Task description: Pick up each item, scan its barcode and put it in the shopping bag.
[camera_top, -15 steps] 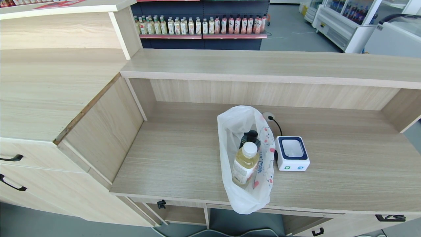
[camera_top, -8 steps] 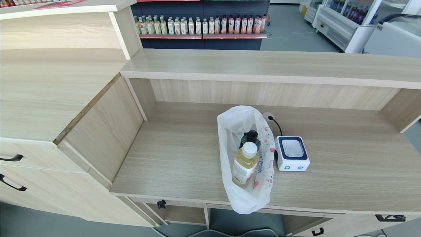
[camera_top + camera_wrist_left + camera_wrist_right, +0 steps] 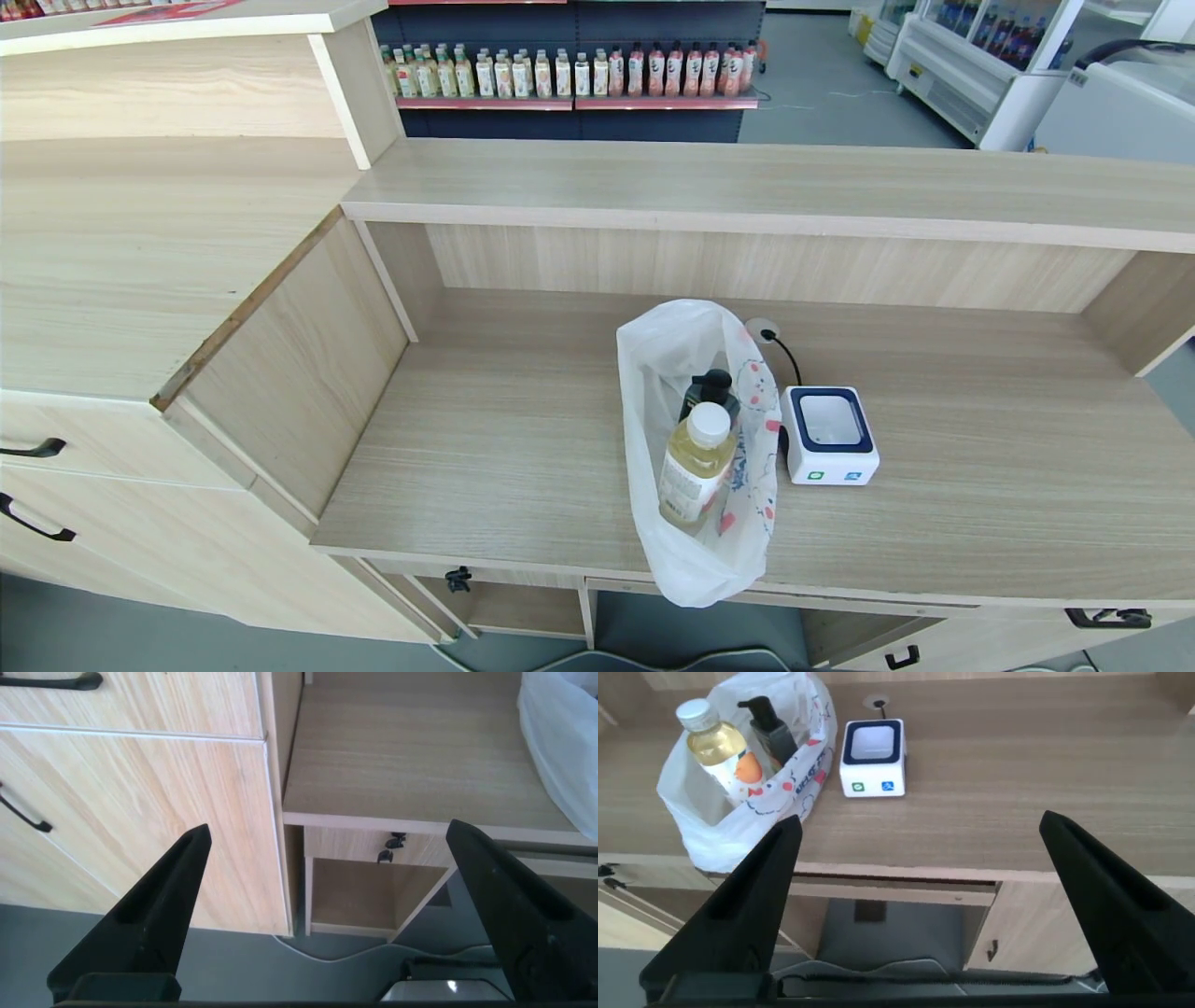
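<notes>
A white plastic shopping bag (image 3: 695, 551) stands open on the wooden counter (image 3: 523, 439). Inside it are a yellow drink bottle (image 3: 695, 464) with a white cap and a black pump bottle (image 3: 711, 390) behind it. A white barcode scanner (image 3: 829, 448) with a dark blue frame sits just right of the bag. The right wrist view shows the bag (image 3: 715, 821), the yellow bottle (image 3: 712, 742), the pump bottle (image 3: 771, 730) and the scanner (image 3: 872, 758). My left gripper (image 3: 332, 915) hangs open higher than the counter's front edge, left of the bag (image 3: 565, 747). My right gripper (image 3: 920, 915) is open, higher than the counter top and in front of the counter.
A raised ledge (image 3: 747, 191) runs along the back of the counter, and a side panel (image 3: 299, 364) walls its left end. Drawers with black handles (image 3: 33, 523) lie at the left. A black cable (image 3: 784, 353) leads from the scanner to a grommet.
</notes>
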### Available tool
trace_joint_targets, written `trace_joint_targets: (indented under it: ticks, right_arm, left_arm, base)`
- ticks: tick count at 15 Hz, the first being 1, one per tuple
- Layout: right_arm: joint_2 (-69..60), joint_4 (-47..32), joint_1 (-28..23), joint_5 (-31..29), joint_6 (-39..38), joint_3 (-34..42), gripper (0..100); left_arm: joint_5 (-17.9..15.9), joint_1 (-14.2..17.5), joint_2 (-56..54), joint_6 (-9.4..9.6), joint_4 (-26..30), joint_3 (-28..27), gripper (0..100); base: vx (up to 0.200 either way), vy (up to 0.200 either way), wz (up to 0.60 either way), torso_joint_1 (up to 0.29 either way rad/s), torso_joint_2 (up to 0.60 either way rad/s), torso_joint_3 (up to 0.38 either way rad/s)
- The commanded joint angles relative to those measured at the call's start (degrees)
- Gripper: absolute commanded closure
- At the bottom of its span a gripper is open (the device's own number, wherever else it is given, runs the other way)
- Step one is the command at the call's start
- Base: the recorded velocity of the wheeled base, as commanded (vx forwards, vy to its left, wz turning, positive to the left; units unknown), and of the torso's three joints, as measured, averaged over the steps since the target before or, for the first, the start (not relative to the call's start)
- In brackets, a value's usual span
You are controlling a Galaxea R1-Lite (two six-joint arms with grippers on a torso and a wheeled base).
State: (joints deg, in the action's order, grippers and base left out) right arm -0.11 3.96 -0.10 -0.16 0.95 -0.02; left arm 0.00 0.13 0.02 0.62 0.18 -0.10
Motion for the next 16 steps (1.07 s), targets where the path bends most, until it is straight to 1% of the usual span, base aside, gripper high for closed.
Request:
trace_joint_targets:
  ticks: [1,5,9,11,16]
  right_arm:
    - [0.2,-4.0,-0.1,-4.1,0.2,-0.1,0]
    - [0.2,-4.0,0.0,-3.4,0.6,-0.1,0]
    - [0.1,-3.9,-0.1,-3.5,-1.0,-0.1,0]
    - [0.1,-3.9,-0.1,-3.5,-1.0,-0.1,0]
    - [0.1,-3.9,-0.1,-3.5,-0.9,-0.1,0]
  left_arm:
    - [0.0,0.0,0.0,-0.01,0.0,0.0,0]
    - [0.0,0.0,0.0,-0.01,0.0,0.0,0]
    - [0.0,0.0,0.0,-0.01,0.0,0.0,0]
    - [0.0,0.0,0.0,-0.53,0.0,0.0,0]
    - [0.1,0.0,0.0,-0.36,0.0,0.0,0]
  base:
    - [0.0,0.0,0.0,0.0,0.0,0.0]
    - [0.0,0.0,0.0,0.0,0.0,0.0]
    - [0.0,0.0,0.0,0.0,0.0,0.0]
    - [0.0,-0.2,0.0,0.002,0.0,0.0]
    - [0.0,-0.2,0.0,0.006,0.0,-0.001]
